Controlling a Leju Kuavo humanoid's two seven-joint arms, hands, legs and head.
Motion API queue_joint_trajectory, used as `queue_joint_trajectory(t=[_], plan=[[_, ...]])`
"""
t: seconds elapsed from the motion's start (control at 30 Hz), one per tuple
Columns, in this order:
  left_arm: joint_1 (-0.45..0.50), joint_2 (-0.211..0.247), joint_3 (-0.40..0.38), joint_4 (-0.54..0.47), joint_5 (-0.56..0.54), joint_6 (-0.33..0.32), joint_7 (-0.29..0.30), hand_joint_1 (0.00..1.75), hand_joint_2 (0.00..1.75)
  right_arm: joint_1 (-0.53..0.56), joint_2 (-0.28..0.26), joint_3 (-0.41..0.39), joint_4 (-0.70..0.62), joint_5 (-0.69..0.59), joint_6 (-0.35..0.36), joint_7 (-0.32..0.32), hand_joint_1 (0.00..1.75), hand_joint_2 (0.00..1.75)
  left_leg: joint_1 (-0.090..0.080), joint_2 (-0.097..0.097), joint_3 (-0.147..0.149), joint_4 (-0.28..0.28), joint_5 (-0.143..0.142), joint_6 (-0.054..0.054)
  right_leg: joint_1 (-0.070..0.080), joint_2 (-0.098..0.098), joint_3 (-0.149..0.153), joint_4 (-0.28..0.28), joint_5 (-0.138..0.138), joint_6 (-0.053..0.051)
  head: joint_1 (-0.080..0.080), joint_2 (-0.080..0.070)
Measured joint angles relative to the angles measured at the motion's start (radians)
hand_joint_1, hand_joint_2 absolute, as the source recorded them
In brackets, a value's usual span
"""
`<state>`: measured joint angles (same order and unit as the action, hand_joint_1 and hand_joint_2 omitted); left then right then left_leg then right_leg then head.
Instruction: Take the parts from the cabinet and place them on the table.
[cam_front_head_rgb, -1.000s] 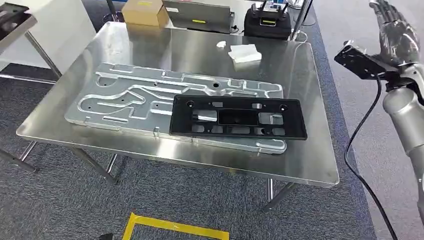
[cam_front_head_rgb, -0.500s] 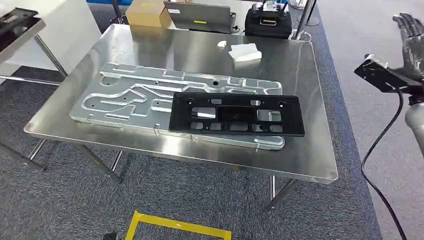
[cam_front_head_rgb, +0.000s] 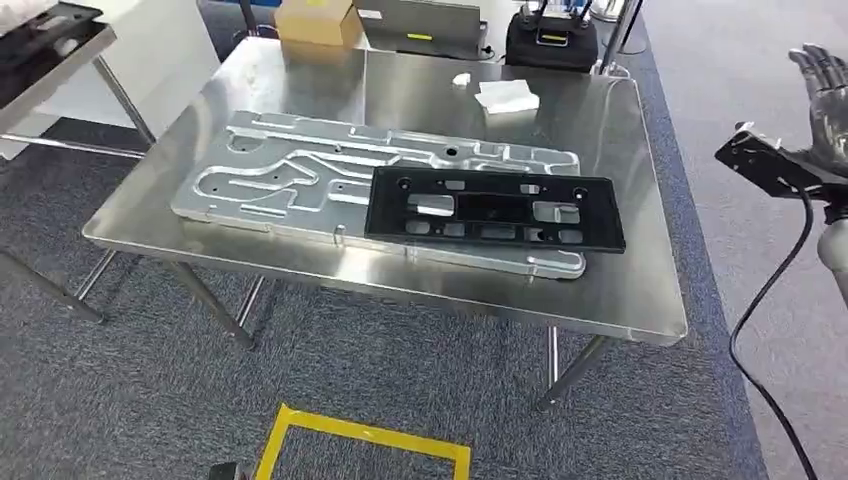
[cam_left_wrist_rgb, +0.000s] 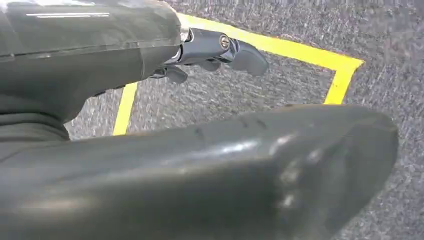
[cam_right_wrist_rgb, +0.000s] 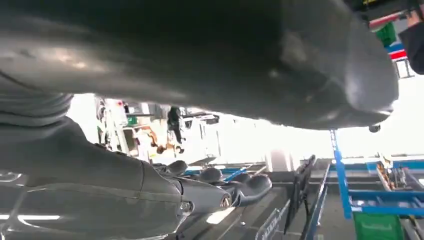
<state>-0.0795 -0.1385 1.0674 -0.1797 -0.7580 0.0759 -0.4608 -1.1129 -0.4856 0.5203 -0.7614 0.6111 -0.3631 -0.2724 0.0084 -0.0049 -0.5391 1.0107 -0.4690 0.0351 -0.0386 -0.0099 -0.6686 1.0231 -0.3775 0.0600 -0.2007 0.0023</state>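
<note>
On the steel table (cam_front_head_rgb: 640, 290) lies a long machined aluminium plate (cam_front_head_rgb: 290, 180), and a black plastic frame with cut-outs (cam_front_head_rgb: 495, 212) rests flat across its right half. My right hand (cam_front_head_rgb: 826, 100) is raised beside the table's right edge, fingers spread, holding nothing. In the right wrist view that hand (cam_right_wrist_rgb: 200, 192) has its fingers apart against a bright room. My left hand (cam_left_wrist_rgb: 215, 52) hangs over grey carpet with a yellow tape square (cam_left_wrist_rgb: 345, 67), its fingers apart and nothing in them.
White packets (cam_front_head_rgb: 505, 96) lie at the table's far side. Behind it sit a cardboard box (cam_front_head_rgb: 318, 20), a laptop (cam_front_head_rgb: 425, 20) and a black controller (cam_front_head_rgb: 550, 42). Another steel table (cam_front_head_rgb: 55, 55) stands at the left. Yellow tape (cam_front_head_rgb: 365, 440) marks the carpet below.
The whole view has shifted: the table now sits further right and higher in the picture. My right hand has moved out toward the right edge and lower. The parts lie as before.
</note>
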Motion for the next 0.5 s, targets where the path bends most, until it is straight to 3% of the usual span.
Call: queue_joint_trajectory(t=[0.03,0.1,0.13,0.17,0.2,0.23,0.3,0.33,0.37,0.47,0.5], plan=[[-0.001,0.000,0.000,0.000,-0.001,0.000,0.000,0.00,0.00,-0.004,-0.003,0.000,0.002,0.000,0.004,0.000,0.00,0.00,-0.002,0.000,-0.011,-0.001,0.010,0.007,0.001,0.000,-0.017,0.039,-0.052,0.000,0.001,0.000],[-0.004,0.000,0.000,0.000,-0.002,0.000,0.002,0.00,0.00,-0.011,-0.003,0.000,0.006,0.003,0.003,0.000,0.00,0.00,-0.007,0.000,-0.036,0.000,0.028,0.018,0.004,0.001,-0.066,0.185,-0.159,0.000,0.002,0.000],[-0.005,0.000,0.000,0.000,-0.003,0.001,0.003,0.00,0.00,-0.009,-0.003,0.000,0.009,0.007,0.001,0.000,0.00,0.00,-0.011,0.000,-0.049,0.001,0.037,0.020,0.007,0.002,-0.086,0.260,-0.192,0.001,0.002,0.000],[-0.006,0.000,0.000,0.000,-0.005,0.001,0.005,0.00,0.00,-0.007,-0.003,0.000,0.012,0.011,-0.002,0.000,0.00,0.00,-0.015,-0.001,-0.063,0.002,0.047,0.022,0.009,0.002,-0.090,0.302,-0.197,0.001,0.002,0.000],[-0.006,0.000,0.000,0.000,-0.008,0.001,0.007,0.00,0.00,-0.005,0.000,0.000,0.016,0.016,-0.005,0.003,0.00,0.00,-0.018,-0.002,-0.077,0.003,0.056,0.022,0.010,0.003,-0.071,0.299,-0.176,-0.003,0.002,0.000],[-0.006,0.000,0.000,0.000,-0.011,0.001,0.009,0.00,0.00,-0.005,0.003,0.000,0.019,0.018,-0.007,0.005,0.00,0.00,-0.020,-0.002,-0.090,0.006,0.064,0.022,0.014,0.003,-0.033,0.256,-0.143,-0.009,0.002,0.000],[-0.008,-0.001,0.000,0.000,-0.012,0.001,0.010,0.00,0.00,-0.009,0.007,0.000,0.022,0.020,-0.012,0.006,0.00,0.00,-0.024,-0.003,-0.110,0.010,0.080,0.020,0.025,0.007,0.084,0.097,-0.099,-0.029,0.002,0.000],[-0.009,-0.005,0.000,0.000,-0.012,0.001,0.010,0.00,0.00,-0.013,0.008,0.000,0.023,0.021,-0.016,0.006,0.00,0.00,-0.027,-0.004,-0.117,0.011,0.086,0.017,0.033,0.011,0.134,0.022,-0.127,-0.043,0.002,0.000],[-0.010,-0.005,0.000,0.000,-0.013,0.001,0.010,0.00,0.00,-0.013,0.009,-0.002,0.023,0.021,-0.022,0.005,0.00,0.00,-0.029,-0.004,-0.120,0.012,0.093,0.012,0.033,0.007,0.149,-0.017,-0.133,-0.044,0.000,0.000],[-0.009,-0.005,0.000,0.000,-0.013,0.000,0.010,0.00,0.00,-0.003,0.010,-0.005,0.025,0.016,-0.031,-0.008,0.00,0.00,-0.026,-0.006,-0.122,-0.001,0.119,-0.004,0.038,0.005,0.139,-0.024,-0.111,-0.058,0.002,0.000],[-0.009,-0.004,0.000,0.000,-0.013,0.001,0.011,0.00,0.00,0.004,0.010,-0.005,0.025,0.014,-0.033,-0.012,0.00,0.00,-0.027,-0.008,-0.129,0.003,0.115,-0.007,0.022,-0.002,0.138,-0.039,-0.094,-0.063,0.001,0.000]])
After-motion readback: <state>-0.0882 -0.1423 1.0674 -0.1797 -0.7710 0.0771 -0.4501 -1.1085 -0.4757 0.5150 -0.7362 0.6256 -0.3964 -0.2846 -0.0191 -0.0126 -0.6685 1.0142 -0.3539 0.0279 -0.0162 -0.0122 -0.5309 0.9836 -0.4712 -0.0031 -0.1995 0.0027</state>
